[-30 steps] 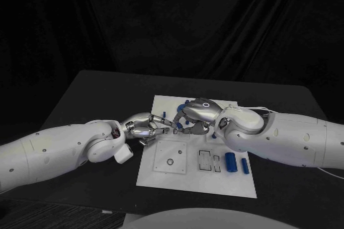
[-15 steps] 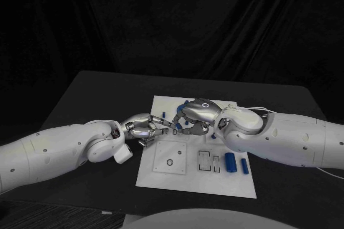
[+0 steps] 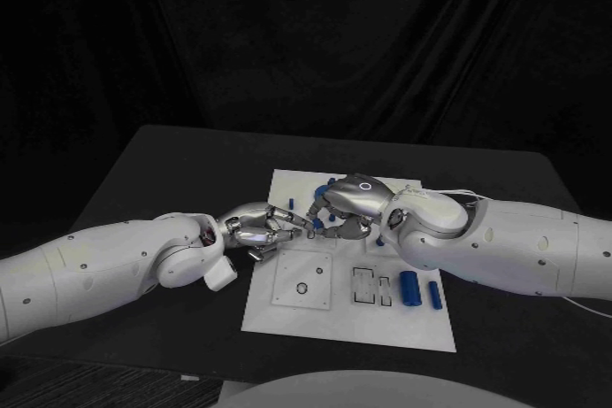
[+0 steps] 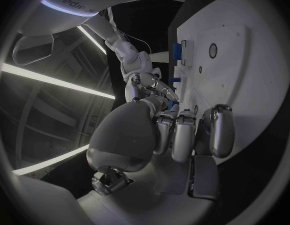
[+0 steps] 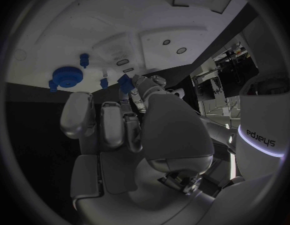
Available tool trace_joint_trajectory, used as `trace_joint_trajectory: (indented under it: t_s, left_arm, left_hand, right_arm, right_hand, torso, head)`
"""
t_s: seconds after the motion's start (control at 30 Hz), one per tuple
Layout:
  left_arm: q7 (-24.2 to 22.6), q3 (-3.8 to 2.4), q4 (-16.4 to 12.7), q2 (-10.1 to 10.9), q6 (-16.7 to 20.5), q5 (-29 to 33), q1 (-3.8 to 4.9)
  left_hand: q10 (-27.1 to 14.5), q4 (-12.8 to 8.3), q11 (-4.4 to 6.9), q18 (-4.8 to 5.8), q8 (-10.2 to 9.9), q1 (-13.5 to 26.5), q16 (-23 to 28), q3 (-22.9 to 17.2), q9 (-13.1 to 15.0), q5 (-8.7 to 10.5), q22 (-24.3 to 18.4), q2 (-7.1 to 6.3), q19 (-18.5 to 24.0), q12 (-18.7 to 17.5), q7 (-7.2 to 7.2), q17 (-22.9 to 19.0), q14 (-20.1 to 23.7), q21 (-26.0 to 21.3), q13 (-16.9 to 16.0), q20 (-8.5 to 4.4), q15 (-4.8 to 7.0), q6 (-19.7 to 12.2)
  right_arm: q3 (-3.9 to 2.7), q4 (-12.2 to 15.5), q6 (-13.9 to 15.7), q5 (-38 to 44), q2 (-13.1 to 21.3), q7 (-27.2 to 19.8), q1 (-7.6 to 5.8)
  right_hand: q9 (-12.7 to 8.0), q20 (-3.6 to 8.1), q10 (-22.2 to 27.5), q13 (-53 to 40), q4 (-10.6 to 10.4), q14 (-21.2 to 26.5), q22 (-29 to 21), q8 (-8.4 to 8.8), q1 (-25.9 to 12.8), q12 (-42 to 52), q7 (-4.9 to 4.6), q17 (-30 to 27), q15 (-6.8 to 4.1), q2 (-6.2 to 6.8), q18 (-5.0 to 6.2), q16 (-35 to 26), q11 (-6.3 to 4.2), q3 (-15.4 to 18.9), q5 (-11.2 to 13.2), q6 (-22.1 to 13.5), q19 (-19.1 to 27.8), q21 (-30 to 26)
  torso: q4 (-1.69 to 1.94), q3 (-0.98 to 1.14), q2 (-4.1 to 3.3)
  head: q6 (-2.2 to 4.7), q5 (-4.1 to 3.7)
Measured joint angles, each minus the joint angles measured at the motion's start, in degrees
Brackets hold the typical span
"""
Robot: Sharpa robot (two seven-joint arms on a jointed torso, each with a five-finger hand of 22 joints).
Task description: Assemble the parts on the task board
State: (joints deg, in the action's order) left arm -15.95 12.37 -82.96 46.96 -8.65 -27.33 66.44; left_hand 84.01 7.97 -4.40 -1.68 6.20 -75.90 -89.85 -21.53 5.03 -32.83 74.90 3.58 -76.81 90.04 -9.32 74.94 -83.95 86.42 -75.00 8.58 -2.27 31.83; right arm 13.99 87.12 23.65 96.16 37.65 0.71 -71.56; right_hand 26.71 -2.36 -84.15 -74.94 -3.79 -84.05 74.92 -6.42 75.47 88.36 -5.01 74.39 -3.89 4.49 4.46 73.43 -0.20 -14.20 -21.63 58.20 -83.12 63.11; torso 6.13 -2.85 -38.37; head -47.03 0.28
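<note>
Right hand (image 3: 344, 206) – "sharpa" on its wrist, pinching a blue part (image 5: 125, 81); left hand (image 3: 262, 227) – grip unclear, over the task board (image 3: 357, 324)

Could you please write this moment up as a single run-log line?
stage: mid-assembly | left hand: at right hand, hold unclear | right hand: over task board, hold unclear | two blue parts: lying on board

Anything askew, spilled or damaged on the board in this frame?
Nothing stands out. The task board lies flat and square on the table, and two blue cylinders lie side by side near its right edge. The left hand and right hand meet over the board's far half around a small blue part.
</note>
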Motion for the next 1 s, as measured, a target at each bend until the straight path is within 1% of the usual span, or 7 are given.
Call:
trace_joint_trajectory:
  t_s: [0.07,0.33,0.4,0.7,0.9,1.0]
  left_arm:
    - [0.06,0.0,-0.01,-0.05,-0.12,0.0,0.0]
    - [0.09,-0.01,-0.07,-0.19,-0.32,0.0,-0.03]
    - [0.09,-0.01,-0.08,-0.22,-0.32,0.0,-0.03]
    - [0.08,0.03,-0.08,-0.39,-0.31,-0.02,-0.07]
    - [0.09,0.05,-0.07,-0.42,-0.3,-0.04,-0.09]
    - [0.1,0.05,-0.09,-0.42,-0.29,-0.05,-0.09]
  left_hand:
    - [0.0,-0.09,0.0,0.0,0.0,0.0,0.0,-0.09,0.0,0.0,0.0,0.0,0.0,0.0,-0.21,0.0,0.0,-0.22,0.0,0.0,0.0,0.21]
    - [0.0,-0.15,0.0,0.0,0.0,0.0,0.0,-0.15,0.0,0.0,0.0,0.0,0.0,0.0,-0.21,-0.01,0.0,-0.22,0.0,0.0,0.0,0.21]
    - [-0.04,-0.15,-0.38,0.0,0.0,0.0,0.0,-0.15,0.0,0.0,0.0,0.0,0.0,0.0,-0.21,-0.01,0.0,-0.22,0.0,0.0,0.0,0.21]
    - [-0.01,-0.15,-0.41,0.0,0.01,0.0,0.0,-0.15,0.0,0.0,0.0,0.0,0.0,0.0,-0.22,-0.01,0.0,-0.22,0.0,0.0,0.0,0.21]
    - [-0.01,-0.15,-0.41,0.0,0.01,0.0,0.0,-0.15,0.0,0.0,0.0,0.0,0.0,0.0,-0.22,-0.02,0.0,-0.22,0.0,0.0,0.0,0.21]
    - [-0.01,-0.31,-0.41,0.0,0.01,0.0,0.0,-0.31,0.0,0.0,0.0,0.0,0.2,0.0,-0.22,-0.02,0.0,-0.22,0.0,0.21,0.0,0.21]
  right_arm:
    - [0.0,-0.02,-0.01,0.0,-0.01,0.02,0.0]
    - [0.0,-0.09,-0.12,0.0,-0.03,0.09,0.0]
    - [0.0,-0.13,-0.19,0.0,-0.05,0.11,0.0]
    - [0.0,-0.17,-0.7,0.0,-0.17,0.22,0.0]
    - [-0.03,-0.2,-1.03,0.0,-0.21,0.32,0.0]
    - [-0.03,-0.22,-1.24,0.0,-0.21,0.39,0.0]
  right_hand:
    - [0.0,0.0,0.0,0.0,0.0,0.0,0.0,0.06,0.0,0.0,0.0,0.0,0.0,0.0,0.0,0.0,0.0,0.0,0.0,0.0,0.0,0.0]
    - [-0.01,0.0,0.0,0.01,0.0,0.0,-0.01,0.23,0.0,0.0,-0.02,-0.1,0.0,0.0,0.01,0.0,0.0,0.0,0.01,-0.02,0.0,0.0]
    - [-0.01,0.0,0.0,0.01,0.0,0.0,-0.01,0.24,0.0,0.0,-0.03,-0.1,0.0,0.0,0.01,0.0,0.0,0.0,0.01,-0.03,0.0,0.0]
    - [-0.26,0.0,0.0,0.01,-0.18,0.0,-0.01,0.27,0.0,0.0,-0.11,-0.32,0.0,0.0,0.0,-0.44,0.0,-0.18,0.38,-0.11,0.0,-0.28]
    - [-0.33,0.0,0.0,0.02,-0.18,0.0,-0.01,0.45,0.0,0.0,-0.13,-0.32,0.0,0.0,0.0,-0.43,0.0,-0.18,0.39,-0.13,0.0,-0.28]
    - [-0.4,0.0,0.0,0.02,-0.18,0.0,-0.01,0.55,0.0,0.0,-0.2,-0.37,0.0,0.0,0.0,-0.44,0.0,-0.18,0.39,-0.2,0.0,-0.28]
  torso:
    - [0.0,0.0,-0.01]
    - [-0.01,-0.01,-0.01]
    - [-0.01,-0.01,-0.01]
    - [-0.01,-0.03,-0.01]
    - [0.01,-0.03,-0.01]
    - [0.01,-0.03,-0.01]
  head:
    - [-0.02,0.0]
    - [-0.12,-0.04]
    - [-0.12,-0.04]
    - [-0.09,-0.42]
    - [-0.09,-0.49]
    - [-0.09,-0.49]
